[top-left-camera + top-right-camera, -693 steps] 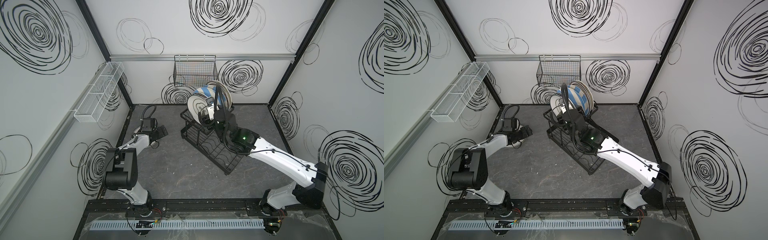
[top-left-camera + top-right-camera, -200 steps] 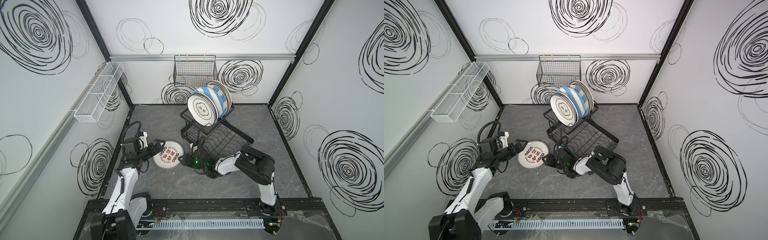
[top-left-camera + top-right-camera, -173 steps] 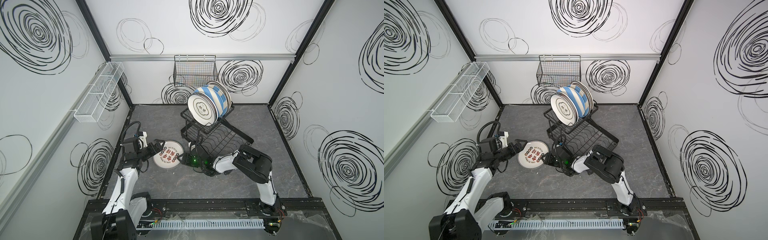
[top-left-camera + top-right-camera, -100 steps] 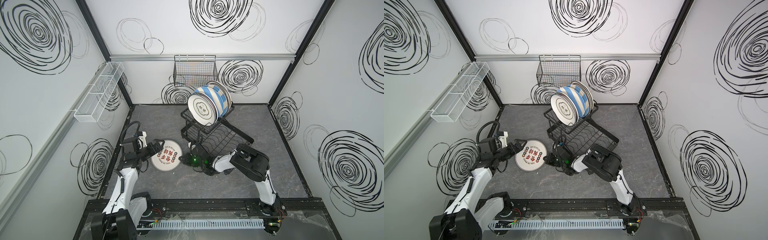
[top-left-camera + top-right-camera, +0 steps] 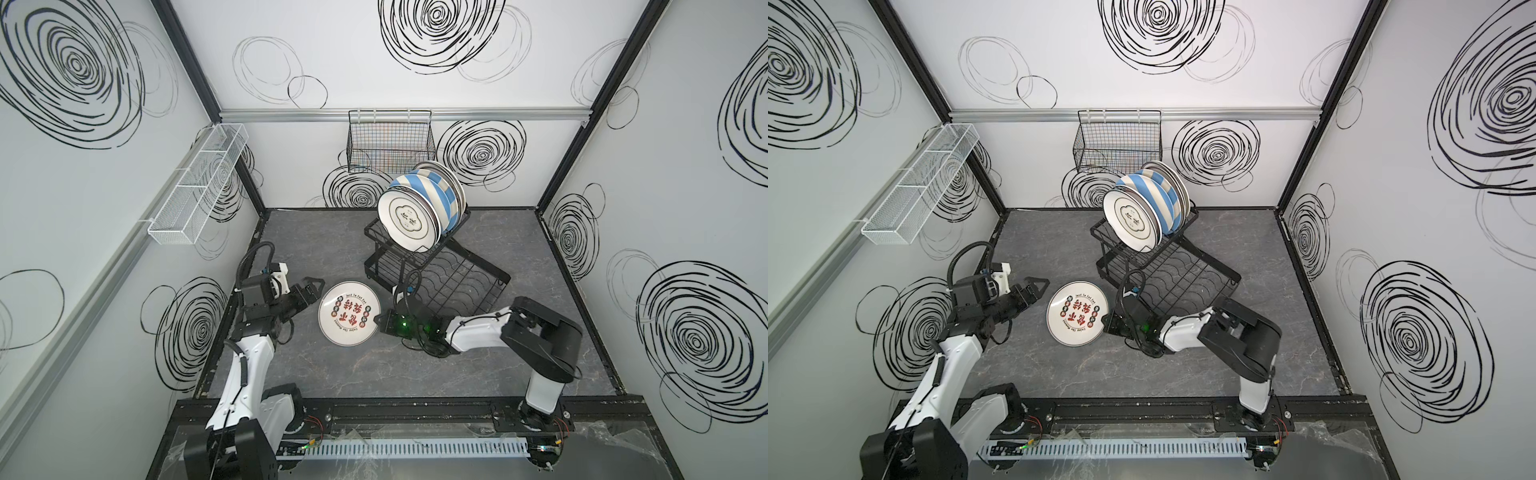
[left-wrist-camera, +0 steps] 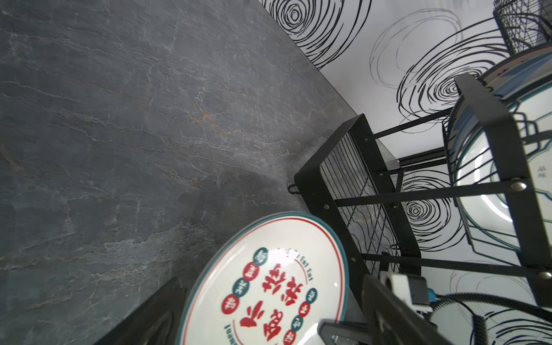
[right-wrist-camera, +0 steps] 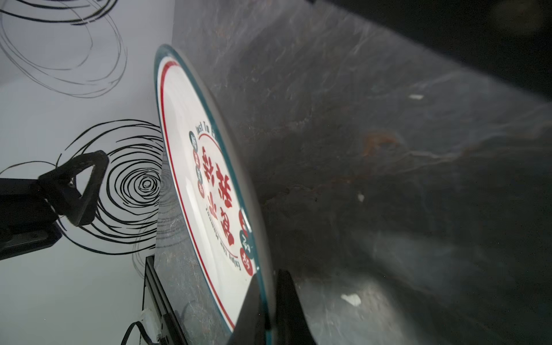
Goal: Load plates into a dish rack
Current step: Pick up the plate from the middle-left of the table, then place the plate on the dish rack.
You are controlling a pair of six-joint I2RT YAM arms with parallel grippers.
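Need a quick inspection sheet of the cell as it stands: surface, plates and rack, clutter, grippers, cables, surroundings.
Surface: grey marbled tabletop, no spills seen.
Job's things: red-character plate is outside the rack and tilted. The stacked plates stand on edge in the upper basket of the dish rack. No plates seen in its lower tray.
Clutter: nothing seen.
Grippers: right gripper is shut on the red-character plate's rim. The left gripper is open beside the opposite rim, not gripping.
Cables: left wrist cable loops free. The right wrist cable loops close to the rack's front.
Surroundings: black grid wall basket, white mesh wall basket, swirl-painted walls.
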